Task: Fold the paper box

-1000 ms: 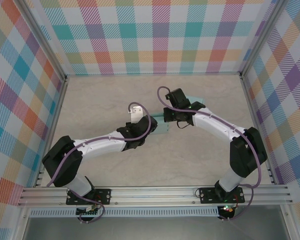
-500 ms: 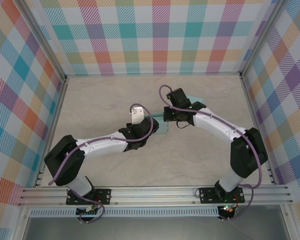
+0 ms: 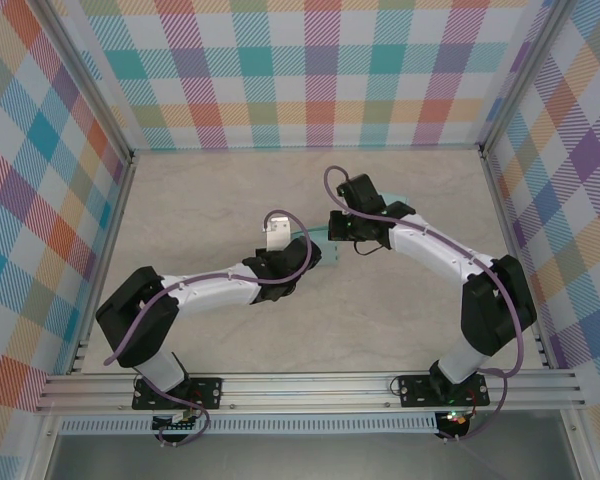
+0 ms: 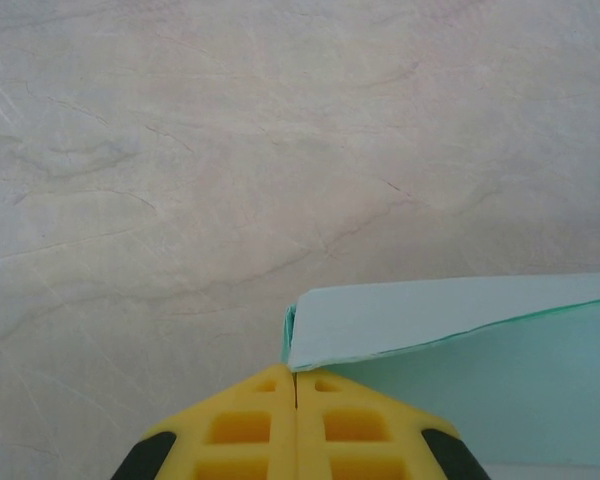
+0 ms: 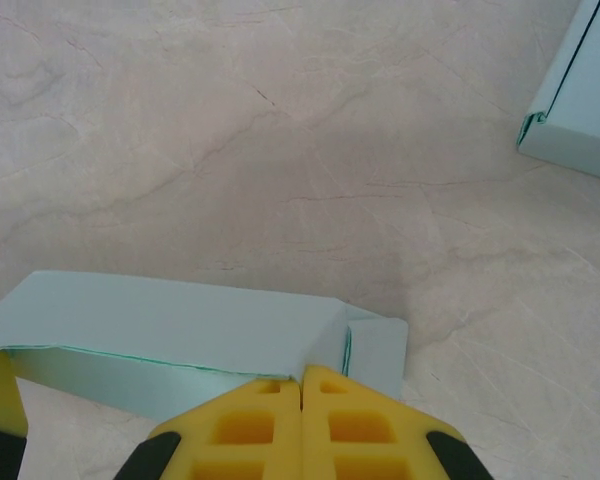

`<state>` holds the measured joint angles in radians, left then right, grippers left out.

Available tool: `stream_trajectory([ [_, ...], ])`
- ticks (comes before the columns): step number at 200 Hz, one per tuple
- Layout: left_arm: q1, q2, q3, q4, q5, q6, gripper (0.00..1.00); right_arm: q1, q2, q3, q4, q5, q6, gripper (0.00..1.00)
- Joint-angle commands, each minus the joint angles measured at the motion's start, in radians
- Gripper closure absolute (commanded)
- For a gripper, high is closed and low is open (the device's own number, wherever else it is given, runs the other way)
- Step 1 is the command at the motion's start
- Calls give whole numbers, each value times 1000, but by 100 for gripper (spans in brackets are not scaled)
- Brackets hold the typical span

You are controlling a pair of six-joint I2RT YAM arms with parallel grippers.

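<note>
At mid-table, reaching inward from either side, left gripper [image 4: 296,375] and right gripper [image 5: 302,372], fingers clenched, pinch opposite ends of the pale green paper box [image 4: 480,350].

- A pale, marble-veined tabletop [image 3: 210,200] lies in the middle, evenly lit.
- A back wall [image 3: 310,70] of pastel plaid stands behind it.
- Matching plaid panels form the left wall [image 3: 30,200] and the right wall [image 3: 570,180].
- Aluminium rails [image 3: 310,385] run along the near edge.
- Metal posts [image 3: 92,90] mark the far corners.
</note>
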<state>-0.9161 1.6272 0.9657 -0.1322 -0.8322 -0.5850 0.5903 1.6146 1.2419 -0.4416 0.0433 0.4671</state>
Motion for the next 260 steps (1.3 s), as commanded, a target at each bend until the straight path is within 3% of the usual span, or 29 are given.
stream_trajectory([
  [1, -36, 35, -3, -58, 130, -19, 100, 18, -30, -14, 89, -93, -9, 100],
  [55, -36, -4, -19, -62, 89, -39, 100, 30, -60, -285, 320, -36, -99, 100],
  [101, -36, -68, -63, -33, 102, -46, 100, 48, -53, -321, 333, 104, -115, 100],
  [108, -38, -85, -72, -22, 116, -34, 95, 47, -47, -316, 321, 115, -111, 100],
  [137, -36, -172, -114, 3, 158, -13, 55, 49, -39, -313, 315, 129, -103, 100],
  [150, -36, -222, -126, 0, 177, -15, 43, 48, -36, -311, 315, 130, -102, 100],
  [207, -18, -420, -129, -84, 177, -66, 17, 63, -42, -291, 304, 133, -174, 100],
  [260, 171, -462, -121, -85, 310, -165, 0, 84, -60, -291, 296, 147, -200, 100],
])
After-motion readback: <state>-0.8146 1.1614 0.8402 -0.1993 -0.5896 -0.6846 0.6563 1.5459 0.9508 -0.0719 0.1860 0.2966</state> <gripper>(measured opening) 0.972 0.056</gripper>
